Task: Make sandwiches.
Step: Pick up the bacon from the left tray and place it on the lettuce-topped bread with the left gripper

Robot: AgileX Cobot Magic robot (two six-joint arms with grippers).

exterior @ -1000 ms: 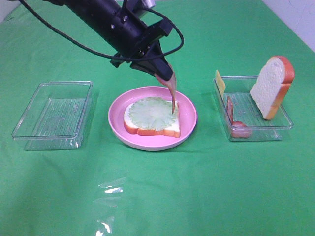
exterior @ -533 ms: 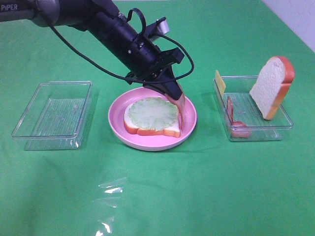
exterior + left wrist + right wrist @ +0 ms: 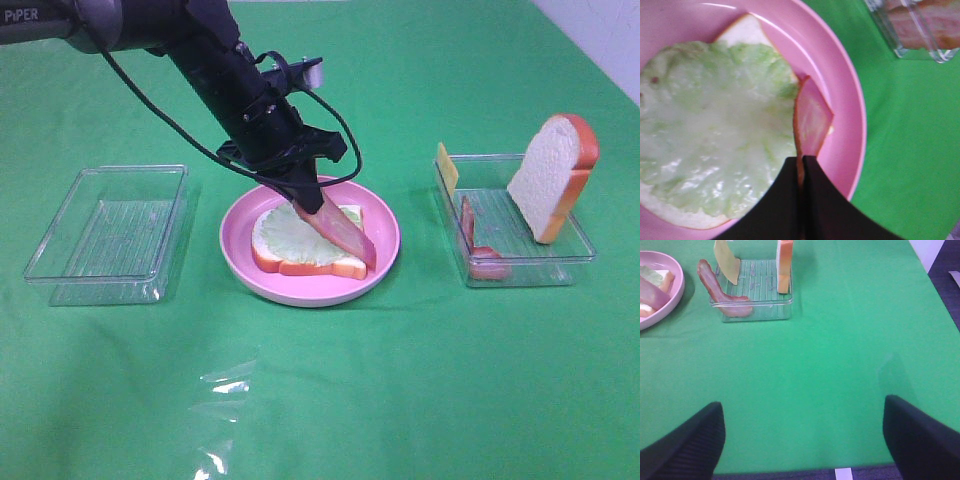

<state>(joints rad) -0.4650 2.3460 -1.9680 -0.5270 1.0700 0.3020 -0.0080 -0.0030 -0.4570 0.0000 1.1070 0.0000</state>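
A bread slice (image 3: 300, 262) topped with pale green lettuce (image 3: 285, 230) lies on the round pink plate (image 3: 385, 235). My left gripper (image 3: 305, 203) is shut on one end of a pink-red bacon strip (image 3: 345, 232), which slants down across the lettuce to the slice's right edge. The left wrist view shows the shut fingertips (image 3: 790, 172) pinching the bacon (image 3: 812, 120) beside the lettuce (image 3: 715, 135). My right gripper (image 3: 802, 440) is open and empty over bare cloth, out of the exterior view.
A clear tray (image 3: 520, 262) at the right holds an upright bread slice (image 3: 550, 175), a cheese slice (image 3: 446, 168) and a bacon strip (image 3: 472, 240). A clear tray (image 3: 110, 232) stands at the left. Crumpled clear film (image 3: 225, 400) lies near the front.
My left gripper has come down and to the left over the plate. The bacon went from hanging nearly upright to slanting across the lettuce.
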